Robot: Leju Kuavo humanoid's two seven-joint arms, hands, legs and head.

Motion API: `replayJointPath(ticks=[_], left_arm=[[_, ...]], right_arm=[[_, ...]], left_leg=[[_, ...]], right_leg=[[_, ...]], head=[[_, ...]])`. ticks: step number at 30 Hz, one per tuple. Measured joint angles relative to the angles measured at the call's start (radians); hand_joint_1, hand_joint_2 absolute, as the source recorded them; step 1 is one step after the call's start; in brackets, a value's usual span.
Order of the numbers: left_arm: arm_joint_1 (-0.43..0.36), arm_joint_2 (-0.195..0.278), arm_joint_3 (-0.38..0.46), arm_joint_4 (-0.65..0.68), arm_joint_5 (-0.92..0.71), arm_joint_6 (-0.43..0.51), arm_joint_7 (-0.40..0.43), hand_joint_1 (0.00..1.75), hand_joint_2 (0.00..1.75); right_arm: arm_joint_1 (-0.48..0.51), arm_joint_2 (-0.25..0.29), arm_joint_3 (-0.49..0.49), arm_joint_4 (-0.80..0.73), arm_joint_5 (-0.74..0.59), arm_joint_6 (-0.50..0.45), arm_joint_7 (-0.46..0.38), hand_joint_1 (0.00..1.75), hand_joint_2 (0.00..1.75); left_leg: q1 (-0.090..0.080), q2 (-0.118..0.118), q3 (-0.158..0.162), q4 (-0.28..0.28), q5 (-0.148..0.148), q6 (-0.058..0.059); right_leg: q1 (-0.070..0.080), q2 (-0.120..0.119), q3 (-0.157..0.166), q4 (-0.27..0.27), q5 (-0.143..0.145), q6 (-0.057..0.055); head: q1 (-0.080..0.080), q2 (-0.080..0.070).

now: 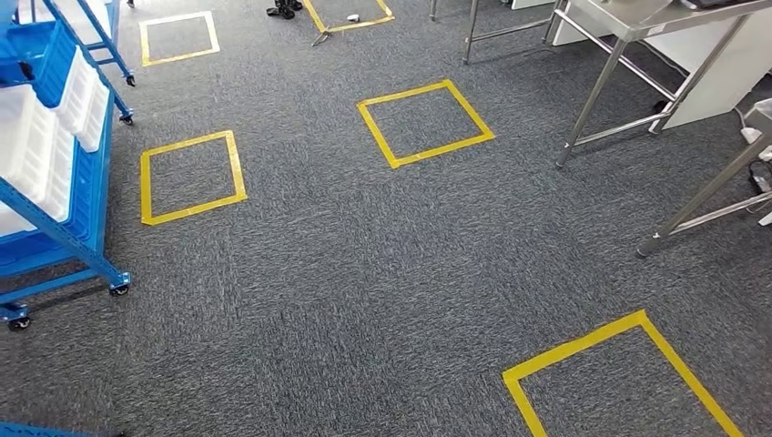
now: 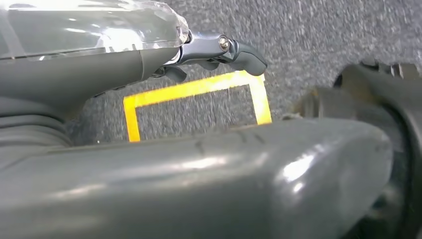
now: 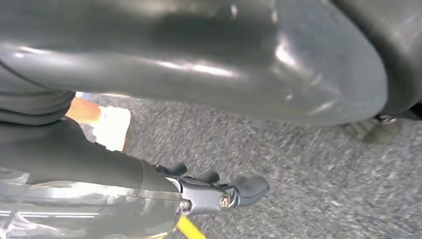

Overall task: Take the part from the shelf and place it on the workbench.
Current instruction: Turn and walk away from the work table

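A blue shelf (image 1: 68, 182) of unlabelled white bins (image 1: 36, 150) stands left of yellow-taped carpet (image 1: 364, 273), the steel workbench (image 1: 637, 27) far right, while the left hand (image 2: 219, 52) and right hand (image 3: 219, 191) hang empty, fingers apart.

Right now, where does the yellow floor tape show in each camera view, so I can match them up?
Head view: several yellow tape squares on the carpet; the nearest is at lower right.
Left wrist view: one tape square on the floor beyond the left hand.
Right wrist view: a short tape strip at the picture's edge, by the right hand.
Shared landmark: the grey carpet. I cannot tell which square is which.
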Motion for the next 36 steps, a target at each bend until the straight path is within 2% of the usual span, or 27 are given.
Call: replayJointPath(ticks=[2, 3, 4, 5, 6, 7, 9, 10, 11, 12, 14, 16, 18, 19, 20, 21, 22, 23, 25, 27, 29, 30, 31, 33, 34, 35, 36], left_arm=[[-0.001, 0.000, 0.000, 0.000, 0.000, 0.000, 0.018, 0.00, 0.00], [-0.002, 0.000, -0.001, 0.000, 0.000, 0.000, 0.025, 0.00, 0.00], [-0.002, 0.000, -0.001, 0.000, 0.001, 0.000, 0.030, 0.00, 0.00], [0.000, 0.000, -0.001, 0.000, 0.002, 0.000, 0.032, 0.00, 0.00], [0.002, -0.001, -0.001, 0.000, 0.001, 0.000, 0.033, 0.00, 0.00], [0.005, -0.001, -0.001, 0.000, 0.000, 0.000, 0.033, 0.00, 0.00], [0.005, -0.002, -0.001, 0.000, -0.003, 0.000, 0.031, 0.00, 0.00], [0.003, -0.002, -0.001, 0.000, -0.005, 0.000, 0.030, 0.00, 0.00], [0.001, -0.002, -0.001, 0.000, -0.006, 0.000, 0.031, 0.00, 0.00], [-0.001, -0.002, -0.001, 0.000, -0.007, 0.000, 0.034, 0.00, 0.00], [0.000, -0.002, -0.001, 0.000, -0.008, 0.003, 0.051, 0.00, 0.00], [-0.001, -0.002, -0.001, 0.000, -0.008, 0.008, 0.072, 0.00, 0.00], [-0.002, -0.002, -0.001, 0.000, -0.008, 0.016, 0.092, 0.00, 0.00], [-0.001, -0.002, 0.000, 0.000, -0.008, 0.021, 0.103, 0.00, 0.00], [0.003, -0.001, 0.000, 0.000, -0.008, 0.028, 0.115, 0.00, 0.00], [0.008, -0.001, 0.002, 0.000, -0.008, 0.038, 0.129, 0.00, 0.00], [0.013, 0.000, 0.006, 0.000, -0.008, 0.049, 0.144, 0.00, 0.00], [0.018, 0.001, 0.011, 0.000, -0.008, 0.060, 0.157, 0.00, 0.00], [0.024, 0.003, 0.025, 0.000, -0.008, 0.075, 0.174, 0.00, 0.00], [0.029, 0.007, 0.035, 0.000, -0.008, 0.084, 0.183, 0.00, 0.00], [0.038, 0.012, 0.051, 0.001, -0.010, 0.107, 0.194, 0.00, 0.00], [0.043, 0.015, 0.065, 0.002, -0.011, 0.122, 0.199, 0.00, 0.00], [0.047, 0.020, 0.084, 0.002, -0.012, 0.136, 0.202, 0.00, 0.00], [0.050, 0.032, 0.134, 0.004, -0.014, 0.156, 0.203, 0.00, 0.00], [0.051, 0.039, 0.167, 0.005, -0.015, 0.162, 0.200, 0.00, 0.00], [0.055, 0.045, 0.203, 0.006, -0.016, 0.167, 0.196, 0.00, 0.00], [0.060, 0.051, 0.240, 0.006, -0.017, 0.170, 0.191, 0.00, 0.00]], right_arm=[[0.004, -0.003, 0.000, 0.000, -0.001, -0.004, 0.002, 0.00, 0.00], [0.007, -0.005, 0.000, 0.000, -0.001, -0.006, 0.002, 0.00, 0.00], [0.009, -0.008, 0.000, 0.000, 0.000, -0.008, 0.002, 0.00, 0.00], [0.009, -0.010, 0.000, 0.000, 0.001, -0.009, 0.001, 0.00, 0.00], [0.009, -0.013, 0.000, 0.000, 0.002, -0.010, -0.001, 0.00, 0.00], [0.009, -0.015, 0.000, 0.000, 0.005, -0.011, -0.003, 0.00, 0.00], [0.008, -0.020, 0.000, 0.000, 0.012, -0.013, -0.009, 0.00, 0.00], [0.008, -0.023, 0.000, 0.000, 0.015, -0.015, -0.012, 0.00, 0.00], [0.007, -0.025, 0.000, 0.000, 0.017, -0.016, -0.015, 0.00, 0.00], [0.005, -0.027, 0.000, 0.000, 0.019, -0.018, -0.018, 0.00, 0.00], [-0.002, -0.031, 0.001, 0.000, 0.020, -0.025, -0.019, 0.00, 0.00], [-0.004, -0.034, 0.003, -0.001, 0.019, -0.032, -0.004, 0.00, 0.00], [-0.002, -0.037, 0.003, 0.000, 0.010, -0.038, 0.026, 0.00, 0.00], [0.000, -0.037, 0.001, 0.000, -0.001, -0.042, 0.043, 0.00, 0.00], [0.003, -0.038, -0.002, 0.000, -0.016, -0.049, 0.058, 0.00, 0.00], [0.005, -0.040, -0.009, 0.000, -0.040, -0.059, 0.069, 0.00, 0.00], [0.007, -0.044, -0.020, 0.000, -0.070, -0.072, 0.077, 0.00, 0.00], [0.008, -0.048, -0.036, -0.001, -0.102, -0.087, 0.081, 0.00, 0.00], [0.008, -0.056, -0.076, -0.001, -0.152, -0.109, 0.084, 0.00, 0.00], [0.006, -0.063, -0.109, -0.001, -0.178, -0.121, 0.084, 0.00, 0.00], [0.000, -0.067, -0.143, -0.003, -0.234, -0.151, 0.080, 0.00, 0.00], [-0.002, -0.070, -0.167, -0.004, -0.277, -0.173, 0.074, 0.00, 0.00], [-0.003, -0.074, -0.200, -0.006, -0.329, -0.197, 0.064, 0.00, 0.00], [-0.002, -0.084, -0.274, -0.009, -0.430, -0.234, 0.040, 0.00, 0.00], [-0.002, -0.091, -0.315, -0.011, -0.481, -0.246, 0.027, 0.00, 0.00], [-0.003, -0.098, -0.355, -0.012, -0.525, -0.252, 0.017, 0.00, 0.00], [-0.004, -0.105, -0.395, -0.014, -0.564, -0.257, 0.008, 0.00, 0.00]], left_leg=[[0.000, 0.059, -0.045, 0.096, -0.057, -0.005], [0.002, 0.081, -0.080, 0.167, -0.093, -0.009], [0.004, 0.091, -0.111, 0.233, -0.119, -0.013], [0.006, 0.096, -0.130, 0.271, -0.128, -0.016], [0.008, 0.100, -0.129, 0.271, -0.116, -0.019], [0.010, 0.106, -0.105, 0.228, -0.088, -0.020], [0.008, 0.147, -0.026, 0.079, -0.023, -0.015], [0.005, 0.165, 0.004, 0.022, -0.003, -0.009], [0.001, 0.176, 0.020, -0.009, 0.004, -0.003], [-0.003, 0.175, 0.021, -0.017, 0.003, 0.003], [-0.001, 0.151, 0.022, -0.022, 0.008, 0.014], [0.005, 0.130, 0.026, -0.031, 0.014, 0.025], [0.006, 0.109, 0.025, -0.033, 0.017, 0.031], [0.005, 0.097, 0.023, -0.033, 0.017, 0.033], [0.005, 0.083, 0.023, -0.032, 0.017, 0.033], [0.004, 0.068, 0.023, -0.030, 0.017, 0.032], [0.005, 0.054, 0.024, -0.028, 0.016, 0.031], [0.005, 0.039, 0.025, -0.026, 0.015, 0.029], [0.005, 0.013, 0.021, -0.018, 0.011, 0.019], [0.005, -0.008, 0.013, -0.014, 0.012, 0.006], [0.008, -0.021, 0.006, -0.015, 0.014, -0.008], [0.008, -0.009, 0.001, -0.007, 0.008, -0.013], [0.008, 0.015, -0.011, 0.019, -0.009, -0.017], [0.007, 0.073, -0.062, 0.130, -0.074, -0.022], [0.007, 0.088, -0.094, 0.201, -0.107, -0.024], [0.008, 0.095, -0.118, 0.256, -0.127, -0.024], [0.008, 0.098, -0.126, 0.277, -0.127, -0.023]], right_leg=[[-0.001, -0.029, 0.003, -0.009, 0.003, -0.010], [0.001, -0.043, 0.003, -0.009, 0.002, -0.013], [0.003, -0.057, 0.003, -0.009, 0.001, -0.013], [0.004, -0.071, 0.003, -0.008, -0.001, -0.013], [0.004, -0.084, 0.004, -0.008, -0.003, -0.012], [0.004, -0.097, 0.007, -0.007, -0.006, -0.010], [0.006, -0.122, 0.015, -0.005, -0.015, -0.004], [0.008, -0.133, 0.019, -0.004, -0.019, 0.002], [0.010, -0.143, 0.022, -0.003, -0.022, 0.006], [0.012, -0.152, 0.024, -0.003, -0.024, 0.011], [0.009, -0.161, 0.030, -0.001, -0.030, 0.022], [0.004, -0.117, 0.016, 0.039, -0.062, 0.032], [0.000, -0.058, -0.041, 0.160, -0.127, 0.036], [-0.002, -0.045, -0.077, 0.231, -0.155, 0.038], [-0.004, -0.040, -0.104, 0.281, -0.166, 0.039], [-0.005, -0.039, -0.115, 0.295, -0.156, 0.039], [-0.008, -0.036, -0.106, 0.268, -0.127, 0.040], [-0.011, -0.028, -0.081, 0.205, -0.085, 0.040], [-0.017, 0.015, -0.028, 0.077, -0.027, 0.040], [-0.016, 0.037, -0.010, 0.029, -0.017, 0.034], [-0.014, 0.013, -0.011, 0.025, -0.012, 0.021], [-0.014, 0.002, -0.010, 0.021, -0.010, 0.013], [-0.014, -0.011, -0.009, 0.017, -0.007, 0.005], [-0.009, -0.039, -0.009, 0.013, -0.007, -0.006], [-0.005, -0.054, -0.009, 0.014, -0.008, -0.009], [-0.002, -0.069, -0.009, 0.014, -0.010, -0.011], [0.000, -0.083, -0.008, 0.014, -0.011, -0.013]], head=[[0.000, 0.000], [0.000, 0.000], [0.000, 0.000], [0.000, 0.000], [0.000, 0.000], [0.000, 0.000], [0.000, 0.000], [0.000, 0.000], [0.000, 0.000], [0.000, 0.000], [0.000, 0.000], [0.000, 0.000], [0.000, 0.000], [0.000, 0.000], [0.000, 0.000], [0.000, 0.000], [0.000, 0.000], [0.000, 0.000], [0.000, 0.000], [0.000, 0.000], [0.000, 0.000], [0.000, 0.000], [0.000, 0.000], [0.000, 0.000], [0.000, 0.000], [0.000, 0.000], [0.000, 0.000]])
